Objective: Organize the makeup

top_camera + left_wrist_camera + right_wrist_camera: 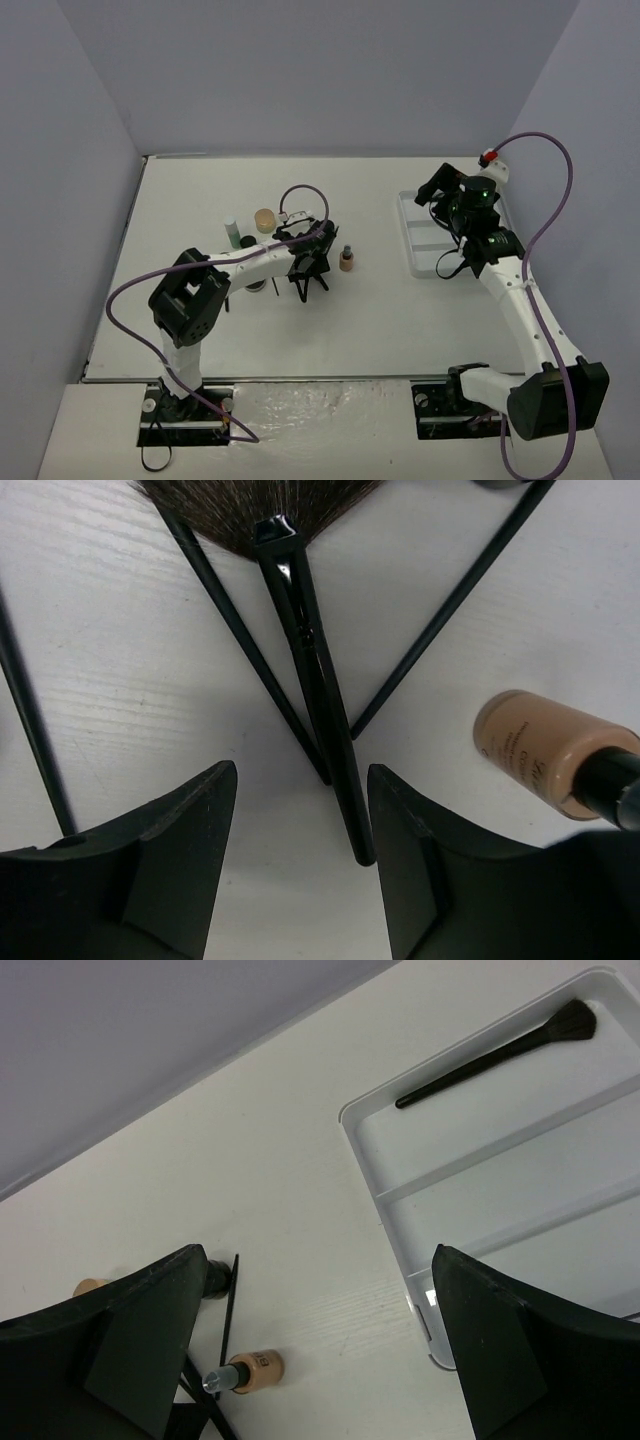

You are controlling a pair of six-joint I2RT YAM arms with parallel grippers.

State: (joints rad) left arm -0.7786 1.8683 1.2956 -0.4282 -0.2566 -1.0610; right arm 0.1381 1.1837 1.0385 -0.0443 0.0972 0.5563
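Observation:
Several thin black brushes (pixel 306 283) lie crossed on the table under my left gripper (pixel 305 268). In the left wrist view a black fan brush (pixel 305 660) lies with its handle end between the open fingers of the left gripper (pixel 300 825), closer to the right finger; thinner brushes (pixel 240 640) fan out beside it. A tan bottle (pixel 346 260) with a dark cap stands just right of it and also shows in the left wrist view (pixel 540 750). My right gripper (pixel 440 190) is open and empty above the white tray (pixel 420 262), which holds one black brush (pixel 500 1055).
A tan jar (pixel 265 219) and a green bottle (pixel 233 235) stand behind the left arm. The tray's near rim (pixel 360 1120) shows in the right wrist view, with the tan bottle (pixel 250 1370) to its left. Grey walls close in the table on three sides.

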